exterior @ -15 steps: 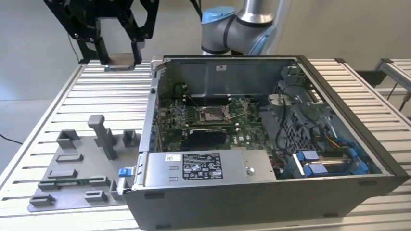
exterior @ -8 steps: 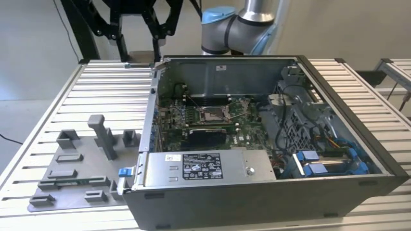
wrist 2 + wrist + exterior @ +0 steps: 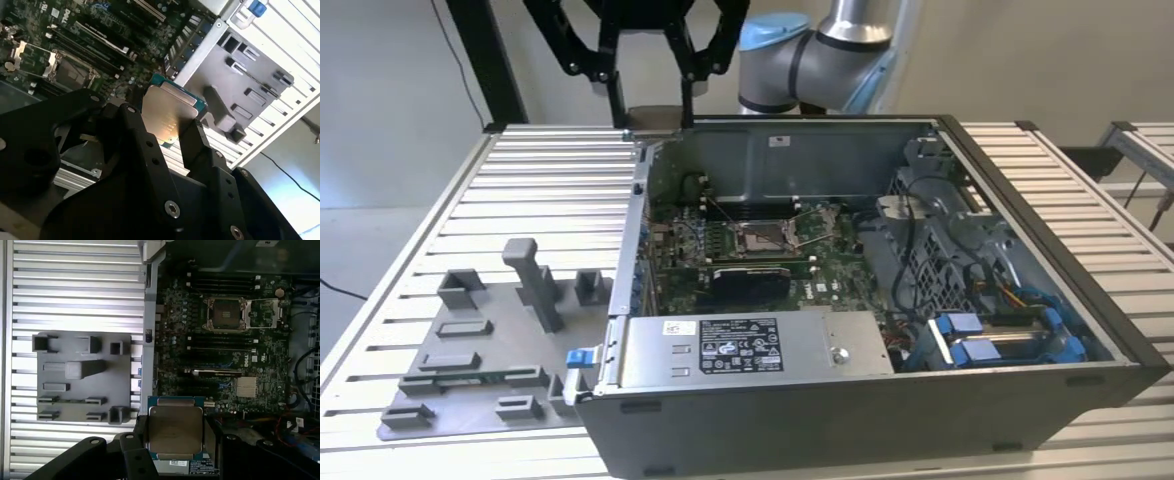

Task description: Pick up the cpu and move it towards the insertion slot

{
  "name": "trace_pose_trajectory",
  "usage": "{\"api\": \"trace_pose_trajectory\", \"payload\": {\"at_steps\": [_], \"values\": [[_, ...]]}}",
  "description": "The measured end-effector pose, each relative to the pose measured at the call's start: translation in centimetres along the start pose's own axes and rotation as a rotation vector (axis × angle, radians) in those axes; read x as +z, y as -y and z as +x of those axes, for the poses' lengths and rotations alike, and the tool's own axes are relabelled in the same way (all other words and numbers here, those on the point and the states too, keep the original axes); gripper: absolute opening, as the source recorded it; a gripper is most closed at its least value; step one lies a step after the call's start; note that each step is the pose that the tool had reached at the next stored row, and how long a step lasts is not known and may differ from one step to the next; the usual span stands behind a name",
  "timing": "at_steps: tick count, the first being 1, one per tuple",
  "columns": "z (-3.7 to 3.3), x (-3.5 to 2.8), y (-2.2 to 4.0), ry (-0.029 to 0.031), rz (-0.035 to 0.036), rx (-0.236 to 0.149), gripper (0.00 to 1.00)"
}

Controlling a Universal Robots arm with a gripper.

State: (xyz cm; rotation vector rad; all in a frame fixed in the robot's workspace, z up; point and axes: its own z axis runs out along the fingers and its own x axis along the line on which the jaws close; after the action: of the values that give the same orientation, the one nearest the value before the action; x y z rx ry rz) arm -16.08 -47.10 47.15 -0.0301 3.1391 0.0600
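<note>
Gripper is clamped on the cpu, one finger on each opposite edge, silvery lid facing both wrist cameras. In the second wrist view the chip sits between the black fingers, green substrate rim showing at its far corners. It looks square in the grip, no visible tilt.

In the exterior view the gripper hangs high, above the far-left corner of the open PC case, well clear of the wall. So the pick looks done; this is the carry.

Insertion slot is mid-motherboard, retention frame flipped open, tan-gold centre exposed. In the first wrist view the slot is well apart from the chip, diagonally across the board.

Notes for doing the carry well, my judgement:
- Keep height until over the board; the case wall lies between the claw and the socket.
- Hold the chip level, no wrist roll; edge grip on a thin part slips easily.
- Watch the open load plate just beside the socket.
- Grey fixture tray on the table's left is out of the path.
</note>
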Motion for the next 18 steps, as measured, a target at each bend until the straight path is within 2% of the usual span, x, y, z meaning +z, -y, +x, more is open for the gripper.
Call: {"api": "trace_pose_trajectory", "payload": {"at_steps": [15, 18], "values": [[-6.83, 2.68, 0.23, -0.0001, 0.0002, 0.0, 0.0], [-7.15, 3.22, 0.27, -0.0019, -0.0001, -0.001, 0.0]]}}
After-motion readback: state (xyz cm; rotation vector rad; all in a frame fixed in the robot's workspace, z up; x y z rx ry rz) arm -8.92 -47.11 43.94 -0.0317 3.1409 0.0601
